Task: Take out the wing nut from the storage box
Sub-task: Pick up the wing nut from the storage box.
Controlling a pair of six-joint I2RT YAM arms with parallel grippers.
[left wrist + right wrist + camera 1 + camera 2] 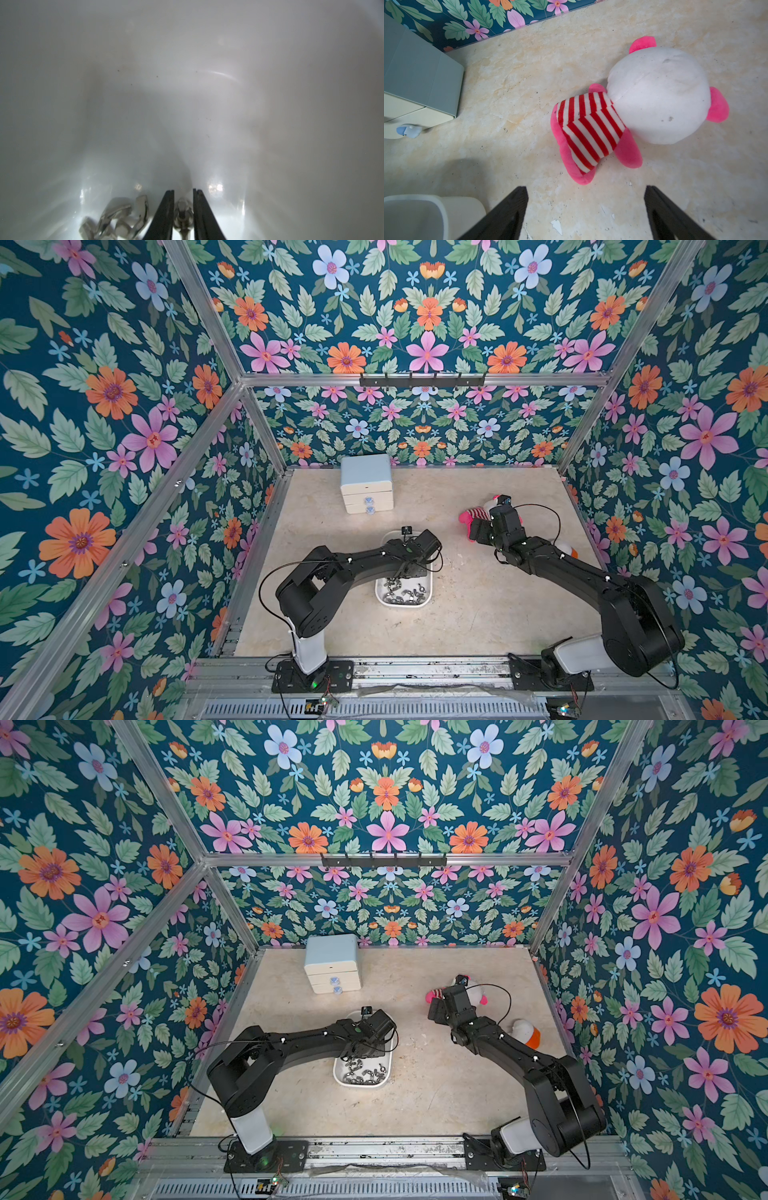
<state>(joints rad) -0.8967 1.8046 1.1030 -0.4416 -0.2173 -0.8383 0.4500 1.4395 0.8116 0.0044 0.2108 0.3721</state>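
Near the middle of the table (498, 614), slightly toward its front edge: storage box (404, 605), plain white, shallow, round-cornered, open-topped, glossy inside. Within it, wing nut (182, 209): small, bright silver, rounded, mirror-shiny, pinched on both sides by the black fingers (164, 214) of the left gripper (183, 190). Just beside, other wing nuts (116, 218) in a loose heap on the box floor. Toward the right edge, right gripper (585, 187) spread wide, holding nothing, near a pink-and-white plush toy (654, 93).
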